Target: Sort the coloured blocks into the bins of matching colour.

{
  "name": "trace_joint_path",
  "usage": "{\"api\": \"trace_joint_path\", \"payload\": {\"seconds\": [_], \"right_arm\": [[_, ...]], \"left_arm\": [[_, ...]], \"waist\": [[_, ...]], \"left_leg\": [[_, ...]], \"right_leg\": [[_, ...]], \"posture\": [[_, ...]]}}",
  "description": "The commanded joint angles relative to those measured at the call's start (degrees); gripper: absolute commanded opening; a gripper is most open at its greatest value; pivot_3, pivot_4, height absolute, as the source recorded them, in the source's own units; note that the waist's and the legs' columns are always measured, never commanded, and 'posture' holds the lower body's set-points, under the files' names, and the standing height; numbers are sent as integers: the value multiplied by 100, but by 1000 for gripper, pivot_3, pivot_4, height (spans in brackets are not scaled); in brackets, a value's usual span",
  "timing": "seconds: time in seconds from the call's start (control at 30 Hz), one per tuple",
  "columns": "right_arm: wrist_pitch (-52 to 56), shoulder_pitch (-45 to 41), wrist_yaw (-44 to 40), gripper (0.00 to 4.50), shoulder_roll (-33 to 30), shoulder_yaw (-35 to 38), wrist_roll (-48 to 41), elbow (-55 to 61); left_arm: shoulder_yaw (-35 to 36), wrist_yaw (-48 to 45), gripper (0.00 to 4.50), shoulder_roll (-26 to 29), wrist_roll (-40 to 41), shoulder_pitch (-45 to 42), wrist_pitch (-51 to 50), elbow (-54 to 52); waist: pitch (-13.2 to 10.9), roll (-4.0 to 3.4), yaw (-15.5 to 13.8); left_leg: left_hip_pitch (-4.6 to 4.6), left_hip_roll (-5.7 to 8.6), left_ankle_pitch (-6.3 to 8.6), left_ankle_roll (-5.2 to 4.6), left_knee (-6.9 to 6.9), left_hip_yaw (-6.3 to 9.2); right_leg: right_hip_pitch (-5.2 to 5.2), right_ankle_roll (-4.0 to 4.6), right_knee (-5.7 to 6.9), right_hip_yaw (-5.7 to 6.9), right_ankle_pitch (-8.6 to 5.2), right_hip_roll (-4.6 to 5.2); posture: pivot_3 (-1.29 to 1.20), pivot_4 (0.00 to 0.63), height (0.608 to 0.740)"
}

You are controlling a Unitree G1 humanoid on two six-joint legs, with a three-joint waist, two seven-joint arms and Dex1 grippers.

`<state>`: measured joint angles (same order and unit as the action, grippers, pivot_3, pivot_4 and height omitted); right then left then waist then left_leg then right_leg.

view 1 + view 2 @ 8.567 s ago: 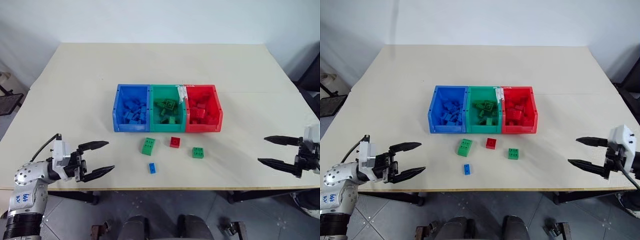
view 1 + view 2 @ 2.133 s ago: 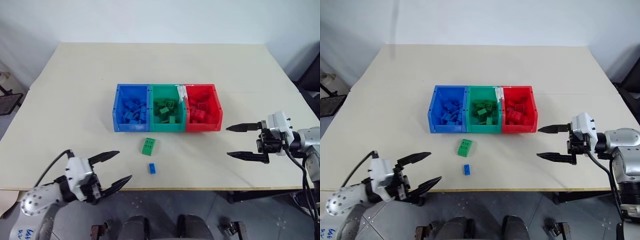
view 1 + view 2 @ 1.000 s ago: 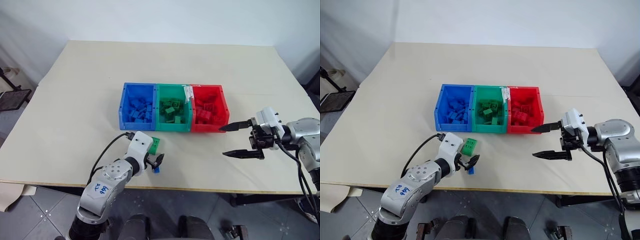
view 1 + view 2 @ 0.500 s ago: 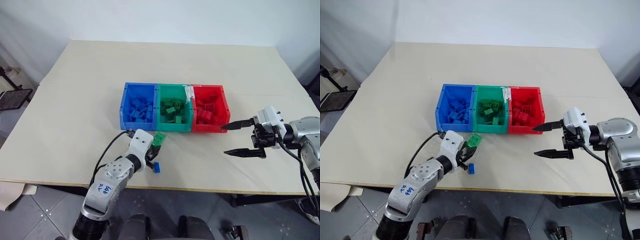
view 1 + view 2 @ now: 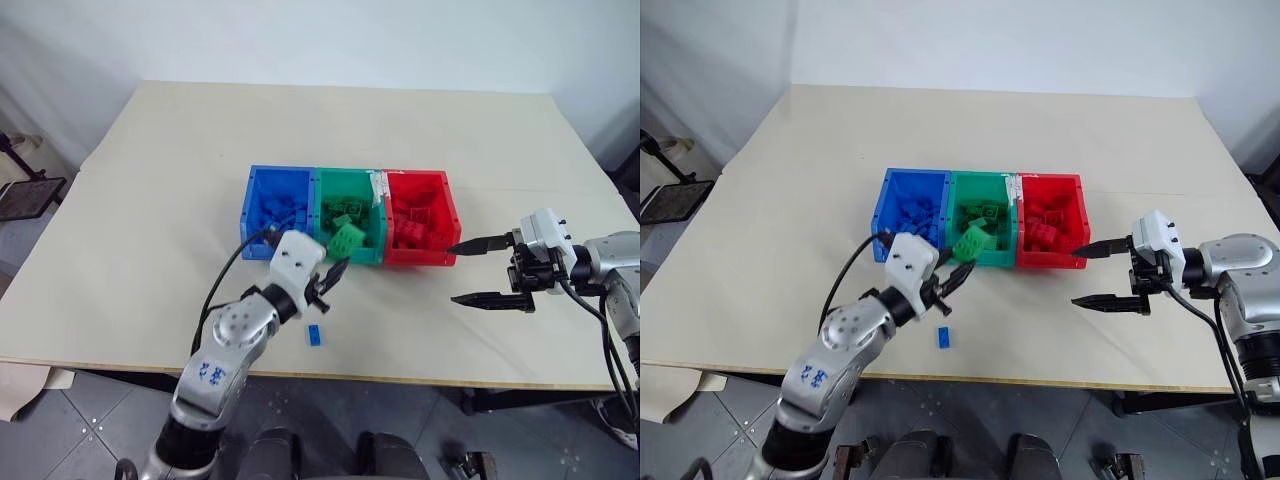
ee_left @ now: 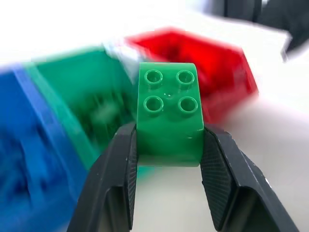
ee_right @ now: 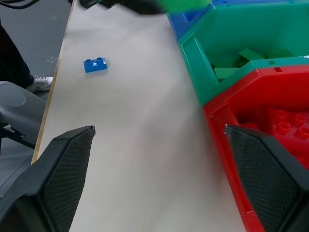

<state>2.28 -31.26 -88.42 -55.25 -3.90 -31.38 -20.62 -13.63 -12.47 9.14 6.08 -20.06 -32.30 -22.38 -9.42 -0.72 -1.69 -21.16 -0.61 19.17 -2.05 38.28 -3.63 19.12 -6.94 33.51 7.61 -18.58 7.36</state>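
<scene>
Green studded block [image 6: 168, 113], one item: pinched by its two flat sides between the black fingers of the left gripper [image 5: 330, 272], studs facing back toward the wrist, carried clear of the worktop [image 5: 150, 200] just in front of the green bin [image 5: 348, 215], a grip that judging by the task leaves it free to drop in. Bins: blue [image 5: 278, 210], green and red [image 5: 418, 215], joined in a row mid-worktop, each already holding blocks of its own colour. Blue block [image 5: 316, 335], tiny, lying loose near the front edge, not yet sorted. Right gripper [image 5: 478, 271]: fingers spread wide, holding nothing, poised beside the red bin toward the right edge, apparently waiting.
</scene>
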Motion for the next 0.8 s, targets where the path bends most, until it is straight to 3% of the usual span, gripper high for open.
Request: {"api": "trace_joint_path", "payload": {"seconds": [0.03,0.23,0.53,0.8], "right_arm": [[-47,22,-326,4500,0,299,13,109],[17,185,-250,4500,-8,475,63,248],[68,307,-219,4500,-9,602,136,321],[65,177,-289,4500,91,559,230,208]], "left_arm": [[32,60,1463,-270,-221,-750,724,1107],[303,-144,1463,-733,-96,-1707,1799,2749],[430,-292,4358,-691,-136,-1380,1645,2401],[492,-406,4465,-234,-29,-517,796,856]], "waist": [[0,0,-4],[-2,3,-84],[-3,5,-93],[-3,5,-92]], "left_leg": [[0,0,0,0,-1,-1],[-2,12,-4,-8,-7,-10],[-2,11,-4,-8,-4,-18],[-2,11,-4,-8,-3,-14]], "right_leg": [[0,-1,0,2,0,-14],[16,-15,12,19,8,-18],[23,-15,20,23,8,-19],[22,-15,22,12,8,-16]], "posture": [[0,150,740],[0,150,740],[0,150,740],[0,150,740]]}}
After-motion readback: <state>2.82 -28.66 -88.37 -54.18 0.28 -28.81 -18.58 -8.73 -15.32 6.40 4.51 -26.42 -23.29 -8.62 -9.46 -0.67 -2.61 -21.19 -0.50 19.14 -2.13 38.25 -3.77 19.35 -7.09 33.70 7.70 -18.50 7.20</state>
